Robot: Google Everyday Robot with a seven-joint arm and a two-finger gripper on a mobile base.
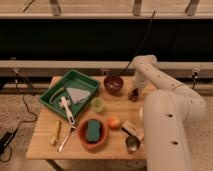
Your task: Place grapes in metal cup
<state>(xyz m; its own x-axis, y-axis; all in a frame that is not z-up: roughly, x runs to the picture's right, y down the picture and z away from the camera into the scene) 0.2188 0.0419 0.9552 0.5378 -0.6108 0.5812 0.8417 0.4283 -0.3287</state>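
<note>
Metal cup [132,144] first, standing upright at the near right edge of the wooden table [42,146], close against the robot's bulky white body. Just behind it lies a tan block [132,129]. To the left sits a terracotta bowl [93,140] with a green sponge [93,130] in it, and an orange-pink fruit [114,122] rests just beside the bowl's right rim. Further left, a yellow banana [56,132] and a metal utensil [65,139] lie near each other.

Mid-table is a translucent green cup [97,104]. The green tray [73,76] takes up the left side, holding a white brush [66,108] and a grey cloth [77,94].

At the far right, the grapes [134,95] lie on the table, well apart from the metal cup, beside a dark bowl [113,83]. The hand [134,90] is right down on the grapes; whether it is open or closed I cannot tell.
</note>
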